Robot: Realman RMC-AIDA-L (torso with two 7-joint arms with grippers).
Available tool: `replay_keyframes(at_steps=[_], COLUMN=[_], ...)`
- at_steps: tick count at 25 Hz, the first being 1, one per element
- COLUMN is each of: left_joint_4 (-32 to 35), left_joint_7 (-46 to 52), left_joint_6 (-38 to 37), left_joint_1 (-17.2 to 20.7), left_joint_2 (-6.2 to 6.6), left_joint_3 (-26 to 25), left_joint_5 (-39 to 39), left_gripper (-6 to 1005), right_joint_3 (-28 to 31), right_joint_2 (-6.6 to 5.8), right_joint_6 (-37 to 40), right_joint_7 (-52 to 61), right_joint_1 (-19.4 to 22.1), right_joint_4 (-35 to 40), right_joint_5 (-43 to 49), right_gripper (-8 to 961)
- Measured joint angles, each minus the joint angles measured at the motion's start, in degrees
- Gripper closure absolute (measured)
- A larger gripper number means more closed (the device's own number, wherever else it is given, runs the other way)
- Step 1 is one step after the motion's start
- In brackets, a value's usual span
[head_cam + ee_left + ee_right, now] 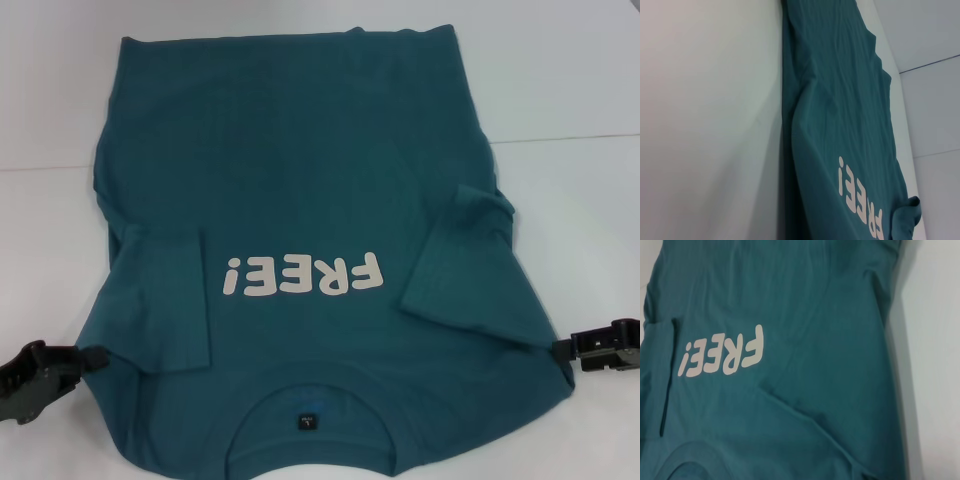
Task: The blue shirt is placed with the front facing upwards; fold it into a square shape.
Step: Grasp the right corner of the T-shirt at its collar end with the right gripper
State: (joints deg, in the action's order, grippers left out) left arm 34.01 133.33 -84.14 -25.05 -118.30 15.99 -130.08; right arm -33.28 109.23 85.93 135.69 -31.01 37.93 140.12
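The blue shirt (300, 170) lies flat on the white table, front up, with cream "FREE!" lettering (303, 275) and its collar and dark label (305, 422) nearest me. Both short sleeves are folded inward onto the body, the left one (165, 300) and the right one (470, 260). My left gripper (88, 358) is low at the shirt's left edge near the shoulder. My right gripper (565, 350) is at the shirt's right edge near the other shoulder. The shirt also shows in the left wrist view (840, 100) and the right wrist view (805, 300).
The white table (560, 80) surrounds the shirt on the left, right and far sides. A thin seam line (570, 136) crosses the table surface on the right. The shirt's hem lies near the far edge of the view.
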Motion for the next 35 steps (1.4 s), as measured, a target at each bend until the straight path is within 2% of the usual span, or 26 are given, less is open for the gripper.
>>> replay_keyframes(at_steps=[10,21,25,35], left_joint_4=[-0.09,-0.16,-0.18,-0.24], left_joint_7=[0.00,0.00,0.00,0.00], left_joint_6=[0.65,0.65,0.70,0.74], left_joint_1=[0.01,-0.04,-0.20,-0.26], left_joint_2=[-0.08,-0.18,-0.18,-0.18], left_joint_3=[0.00,0.00,0.00,0.00], left_joint_5=[0.00,0.00,0.04,0.09], left_gripper=[957,957,957,958], right_joint_3=[-0.07,-1.66,-4.34,-4.39], right_joint_2=[0.91,1.28,2.04,3.09], right_joint_6=[-1.26,-1.66,-3.09,-2.92], right_joint_7=[1.06,1.51,2.29,0.52], right_joint_1=[-1.34,-2.30,-3.28,-4.99], right_joint_4=[-0.08,-0.05,-0.56,-0.89], right_joint_5=[2.76,2.80,2.78,-1.85], right_gripper=[327,327,328,329])
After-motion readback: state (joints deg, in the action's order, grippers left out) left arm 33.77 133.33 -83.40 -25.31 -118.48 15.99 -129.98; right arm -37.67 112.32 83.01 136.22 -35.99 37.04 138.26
